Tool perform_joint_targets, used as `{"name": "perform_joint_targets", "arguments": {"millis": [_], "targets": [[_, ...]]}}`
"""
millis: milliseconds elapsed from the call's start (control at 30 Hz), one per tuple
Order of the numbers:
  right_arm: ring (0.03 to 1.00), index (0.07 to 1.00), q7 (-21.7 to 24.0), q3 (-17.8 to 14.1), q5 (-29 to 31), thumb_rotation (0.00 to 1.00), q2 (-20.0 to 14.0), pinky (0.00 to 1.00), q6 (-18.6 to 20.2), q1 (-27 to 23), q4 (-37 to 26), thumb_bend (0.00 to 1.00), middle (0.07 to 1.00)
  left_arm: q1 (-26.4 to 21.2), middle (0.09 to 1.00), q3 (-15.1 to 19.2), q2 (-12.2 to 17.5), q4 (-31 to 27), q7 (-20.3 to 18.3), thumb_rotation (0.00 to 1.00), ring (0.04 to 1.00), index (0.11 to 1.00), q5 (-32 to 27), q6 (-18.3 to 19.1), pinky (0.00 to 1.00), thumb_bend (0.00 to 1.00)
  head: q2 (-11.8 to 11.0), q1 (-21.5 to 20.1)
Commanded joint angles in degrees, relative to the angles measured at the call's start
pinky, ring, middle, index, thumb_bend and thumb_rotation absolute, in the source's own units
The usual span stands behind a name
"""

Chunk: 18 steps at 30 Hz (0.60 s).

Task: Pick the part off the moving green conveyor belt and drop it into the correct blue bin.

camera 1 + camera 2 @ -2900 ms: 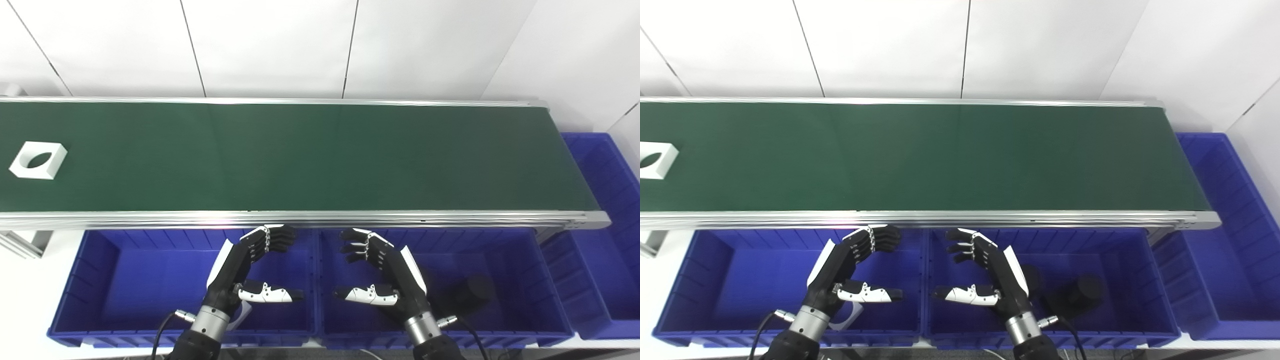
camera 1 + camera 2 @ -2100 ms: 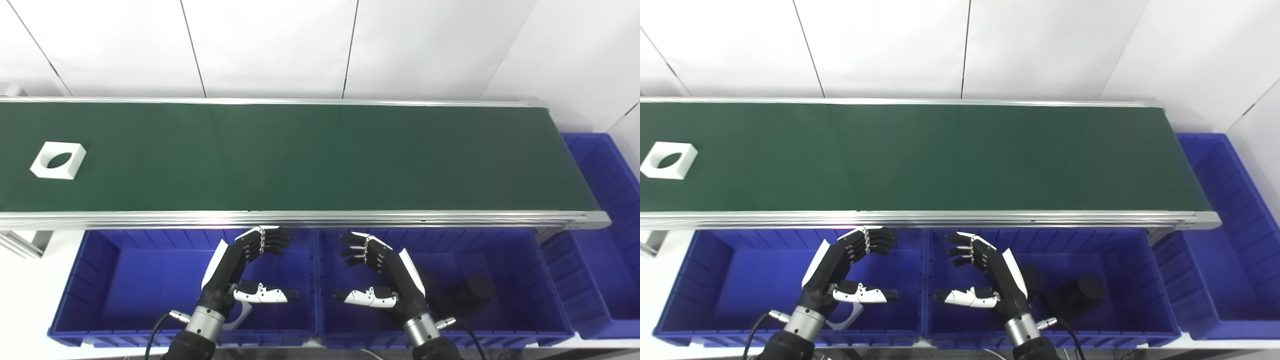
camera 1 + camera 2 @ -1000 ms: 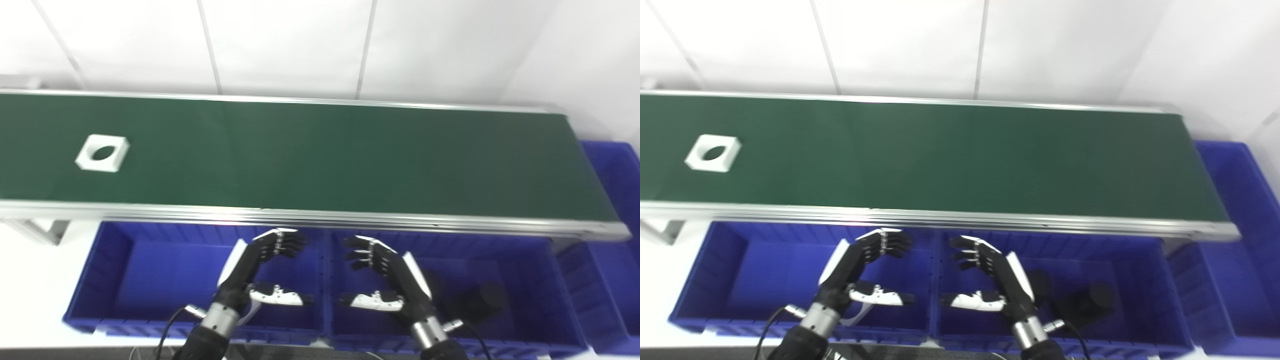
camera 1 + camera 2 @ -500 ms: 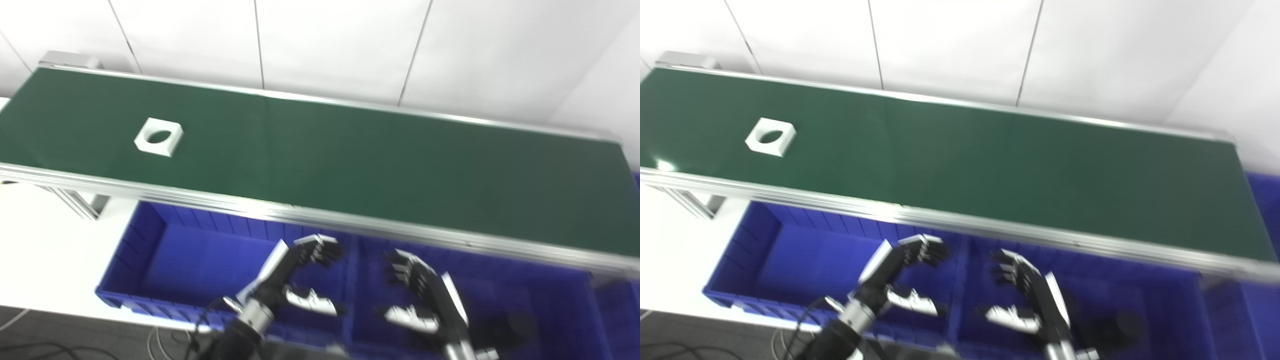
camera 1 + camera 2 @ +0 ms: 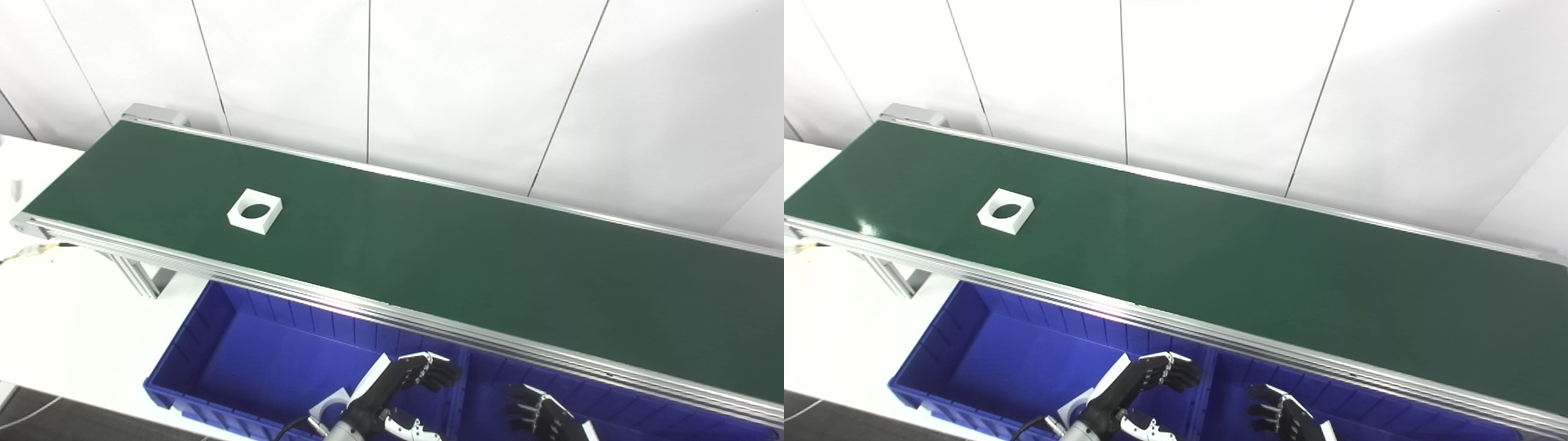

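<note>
- Here the white part (image 5: pixel 255 211), a flat square block with a round hole through it, lies on the green belt (image 5: pixel 429 245) toward its left end, nearer the front edge than the back one.
- The part is well apart from both hands, and nothing touches it.
- The left hand (image 5: pixel 392 392) hangs over the left blue bin (image 5: pixel 202 343), near that bin's right wall, with fingers curled and spread from the thumb, holding nothing.
- A small white piece (image 5: pixel 327 407) lies on the bin floor just beside that hand.
- The right hand (image 5: pixel 1283 416) shows only its fingers and part of its back at the bottom edge, over the next bin (image 5: pixel 1231 398); fingers apart and empty as far as they show.
- The left eye view shows a bit more of the white table (image 5: pixel 61 318) at the belt's left end; the right eye view shows a bit more of the belt toward its right end.
</note>
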Motion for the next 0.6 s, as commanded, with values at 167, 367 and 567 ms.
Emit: {"name": "perform_joint_targets", "arguments": {"millis": [167,367,567], "targets": [[0.707,0.74,1.08,-1.11,0.33,0.21,0.53,0.62,-2.94,-1.02,-0.65,0.86,0.778,-1.47,0.695,-1.09,-0.07,-0.05,1.89,0.0,0.688,0.675,0.13,-2.1,0.65,0.94,-0.32,0.93],[0.708,0.738,1.66,-1.78,0.65,0.21,0.74,0.63,-2.94,-1.04,-0.09,0.86,0.778,-1.86,0.696,-2.4,0.19,0.66,3.09,0.0,0.691,0.675,0.3,-2.1,0.66,0.93,-1.73,1.87],[0.699,0.732,1.64,-1.91,0.43,0.21,0.96,0.63,-2.94,-1.3,1.01,0.86,0.773,-2.37,0.7,-3.69,0.56,1.92,4.62,0.0,0.69,0.666,0.34,-2.1,0.63,0.94,-3.87,1.32]]}}
